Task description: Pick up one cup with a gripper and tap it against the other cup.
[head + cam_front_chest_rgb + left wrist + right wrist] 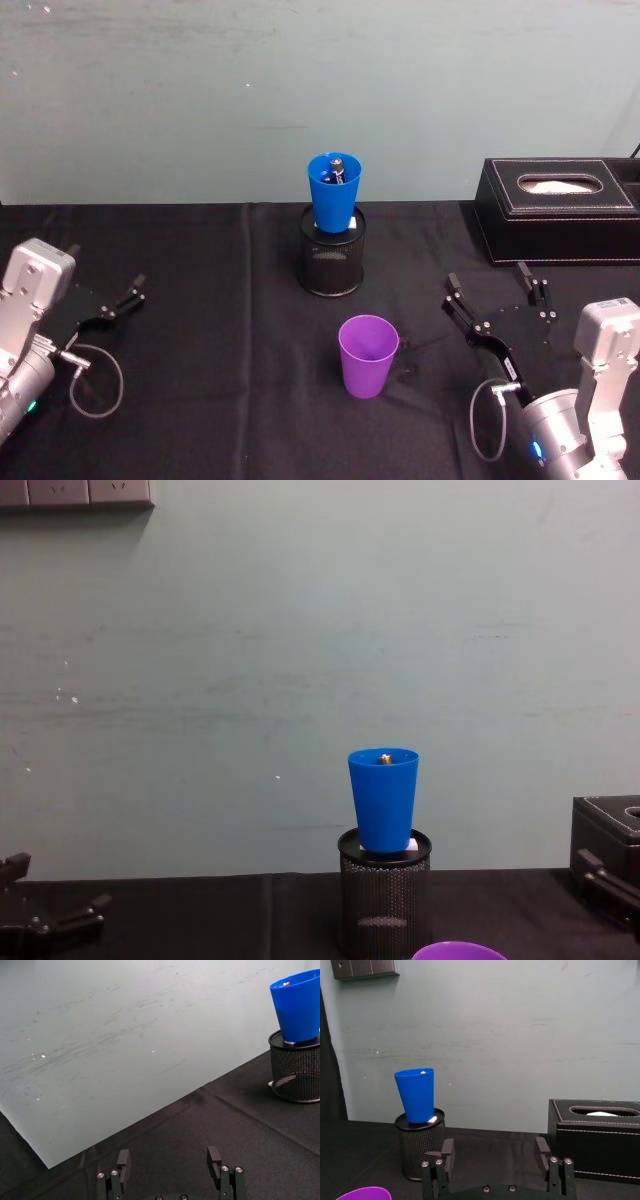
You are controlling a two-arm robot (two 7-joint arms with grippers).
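Observation:
The purple cup point(368, 355) stands upright on the black cloth in the middle, its rim also showing in the chest view point(458, 950) and the right wrist view point(364, 1193). The blue cup point(334, 192) point(383, 798) point(416, 1095) point(296, 1007) sits on top of a black mesh holder point(331, 253) behind it. My right gripper point(497, 288) point(494, 1152) is open well above the table, to the right of the purple cup and apart from it. My left gripper point(133, 290) point(169, 1159) is open at the far left, holding nothing.
A black tissue box point(558, 208) stands at the back right, just behind my right gripper. A pale wall runs along the table's far edge. Open black cloth lies between the purple cup and each gripper.

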